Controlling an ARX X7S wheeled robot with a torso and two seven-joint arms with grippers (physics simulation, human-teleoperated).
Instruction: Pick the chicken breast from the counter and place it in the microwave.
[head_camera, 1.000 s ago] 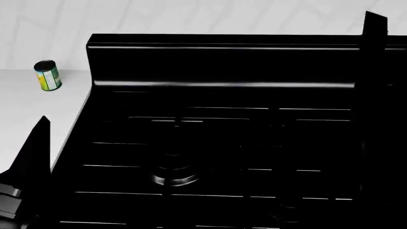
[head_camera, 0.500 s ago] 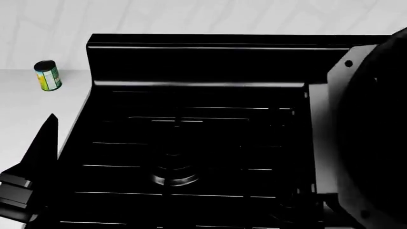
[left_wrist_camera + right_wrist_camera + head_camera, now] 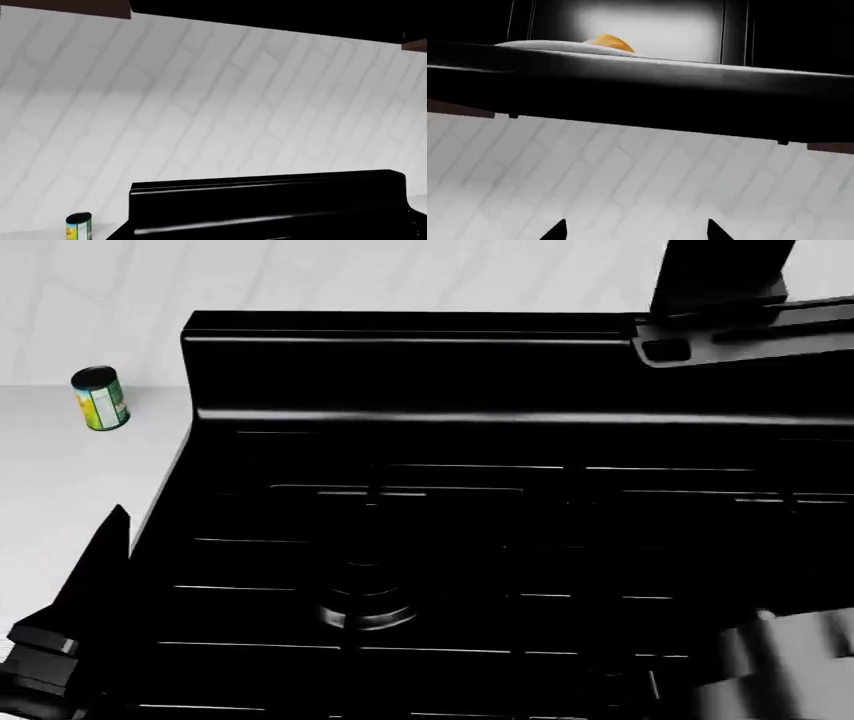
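Observation:
The chicken breast (image 3: 608, 43), a golden-orange lump, lies on a pale tray inside the lit cavity of the microwave (image 3: 640, 95), seen from below in the right wrist view. My right gripper (image 3: 635, 231) is open and empty, below the microwave's black lower edge and apart from the meat, in front of the white tiled wall. My right arm (image 3: 721, 285) shows in the head view, at the top right. My left gripper (image 3: 100, 560) is low at the left, over the white counter (image 3: 54, 480) beside the stove. Its jaws do not show clearly.
A black gas stove (image 3: 441, 540) with grates and a raised back panel fills most of the head view; it also shows in the left wrist view (image 3: 267, 205). A yellow-green can (image 3: 100, 397) stands on the counter at the far left, also in the left wrist view (image 3: 78, 227).
My right arm has swung across the right side of the head view and now reaches up at the top right. My left gripper has shifted slightly right. The can and stove have not moved.

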